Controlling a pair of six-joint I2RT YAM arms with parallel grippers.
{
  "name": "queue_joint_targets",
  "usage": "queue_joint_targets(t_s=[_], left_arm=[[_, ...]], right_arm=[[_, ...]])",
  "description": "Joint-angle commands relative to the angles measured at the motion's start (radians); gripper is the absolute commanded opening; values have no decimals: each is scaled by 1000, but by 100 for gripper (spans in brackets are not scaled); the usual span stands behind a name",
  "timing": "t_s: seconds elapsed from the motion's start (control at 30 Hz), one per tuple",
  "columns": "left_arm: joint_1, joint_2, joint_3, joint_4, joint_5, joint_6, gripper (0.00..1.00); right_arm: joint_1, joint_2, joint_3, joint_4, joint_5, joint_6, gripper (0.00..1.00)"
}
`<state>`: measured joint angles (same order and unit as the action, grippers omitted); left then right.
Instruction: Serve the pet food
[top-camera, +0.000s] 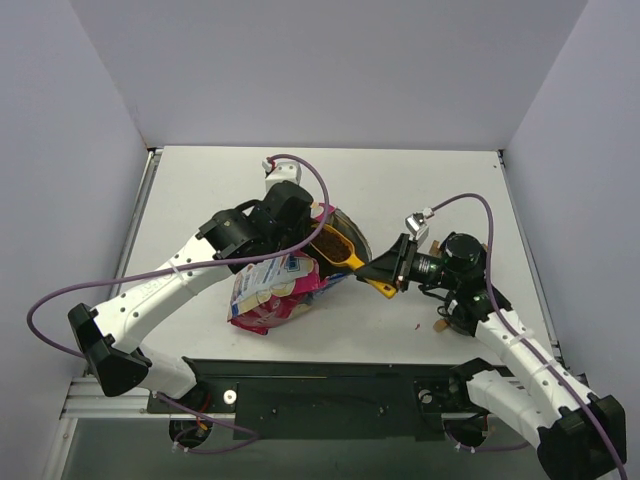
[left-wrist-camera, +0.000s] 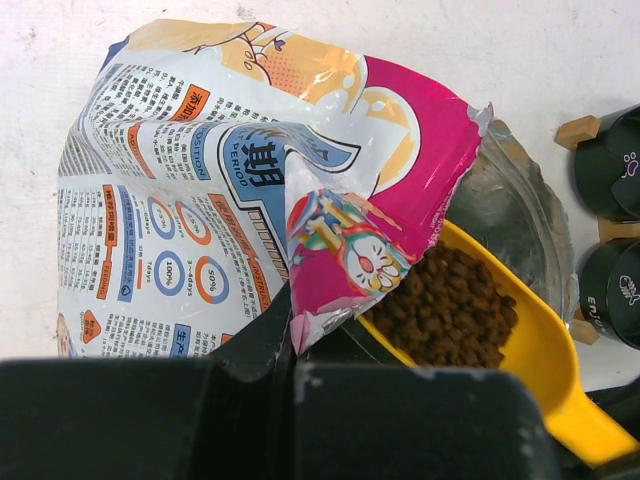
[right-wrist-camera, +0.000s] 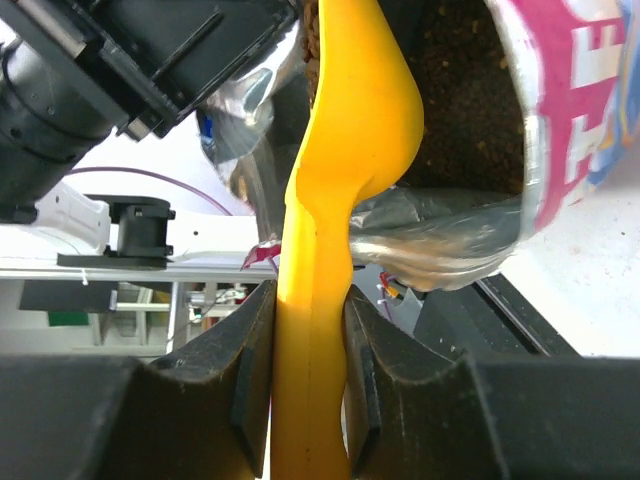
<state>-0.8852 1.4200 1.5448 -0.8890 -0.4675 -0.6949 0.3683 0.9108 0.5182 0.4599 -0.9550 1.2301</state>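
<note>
The bag lies on its side on the table with its mouth held open. It is soft, crinkly film, so expect it to sag. Your yellow scoop is stiff plastic, with its cup inside that mouth. The pet food fills the cup, and more sits deeper in the bag. These pellets are light and loose and will likely roll off at any tilt, so carry them only in the scoop, kept level. Your left gripper is pinched tight on the bag's pink lip. Your right gripper clamps the scoop's handle between its 2 fingers.
</note>
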Motion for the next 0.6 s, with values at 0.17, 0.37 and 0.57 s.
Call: queue_joint_targets(t_s=[0.17,0.37,0.57], left_arm=[[14,-38,35,71,-5,18,0],[29,-23,29,90,24,18,0],[31,-30,9,105,21,5,0]], right_arm=[[27,-81,29,-89,36,-139,0],[5,-42,16,96,-16,-27,0],[-19,-118,-15,117,-16,23,0]])
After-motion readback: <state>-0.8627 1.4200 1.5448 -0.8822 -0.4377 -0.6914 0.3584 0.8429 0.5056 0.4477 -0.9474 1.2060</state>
